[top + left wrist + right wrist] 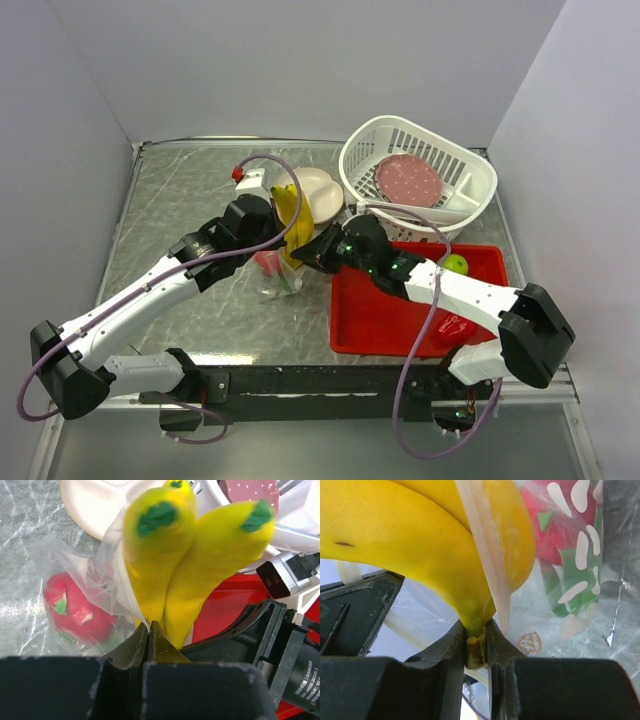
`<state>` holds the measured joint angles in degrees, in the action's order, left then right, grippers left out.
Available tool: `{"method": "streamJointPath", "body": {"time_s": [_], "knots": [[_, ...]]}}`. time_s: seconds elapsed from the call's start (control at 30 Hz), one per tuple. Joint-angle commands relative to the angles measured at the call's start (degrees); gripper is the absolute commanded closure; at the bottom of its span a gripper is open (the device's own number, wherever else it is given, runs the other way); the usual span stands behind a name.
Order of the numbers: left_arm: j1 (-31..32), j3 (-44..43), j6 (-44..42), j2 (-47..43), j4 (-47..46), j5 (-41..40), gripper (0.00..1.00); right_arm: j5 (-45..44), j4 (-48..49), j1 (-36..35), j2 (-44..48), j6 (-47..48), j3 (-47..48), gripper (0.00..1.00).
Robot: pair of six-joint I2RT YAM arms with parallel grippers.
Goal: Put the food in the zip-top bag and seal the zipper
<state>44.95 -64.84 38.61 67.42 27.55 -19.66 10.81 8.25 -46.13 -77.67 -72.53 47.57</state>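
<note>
banana (289, 212) is up off the desk (170, 200), long axis steep, green tips pointing up and toward the far side, stem end down at the mouth of the zip-top bag (272, 288). bag hangs from the left gripper just near-left of the stem, dragon fruit (266, 262) inside it. zipper (482, 555) strip cuts across the banana's flank in the right wrist view, so the fruit is at the lip, not clearly through it. right gripper (476, 649) clenched on the banana stem; left gripper (149, 636) pinched thin on the bag film beside that stem, the two nearly touching. my read: banana body points away from the bag body, so it has to swing over or go in stem-first toward the dragon fruit; right arm owns that. green apple (456, 264) sits in the red tray (380, 320), well apart, right arm nearer
</note>
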Motion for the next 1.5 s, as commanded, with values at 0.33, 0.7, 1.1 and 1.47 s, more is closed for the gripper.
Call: {"method": "streamJointPath", "body": {"time_s": [0.33, 0.7, 1.1, 1.47], "knots": [[0.1, 1.3, 2.8, -3.4, -6.5, -2.6, 0.99, -14.2, -12.7, -4.4, -2.6, 8.5, 8.3, 0.77], [0.0, 2.3, 4.5, -4.1, -7.2, -3.0, 0.99, -18.7, -16.7, -5.1, -3.4, 12.2, 10.0, 0.45], [0.0, 2.6, 4.3, -4.6, -8.2, -2.6, 0.99, -21.2, -19.5, -5.6, -3.1, 17.3, 12.6, 0.39], [-0.7, 2.3, 4.5, -4.2, -7.0, -3.9, 0.99, -28.4, -29.9, -6.0, 2.8, 24.8, 17.7, 0.37]]}}
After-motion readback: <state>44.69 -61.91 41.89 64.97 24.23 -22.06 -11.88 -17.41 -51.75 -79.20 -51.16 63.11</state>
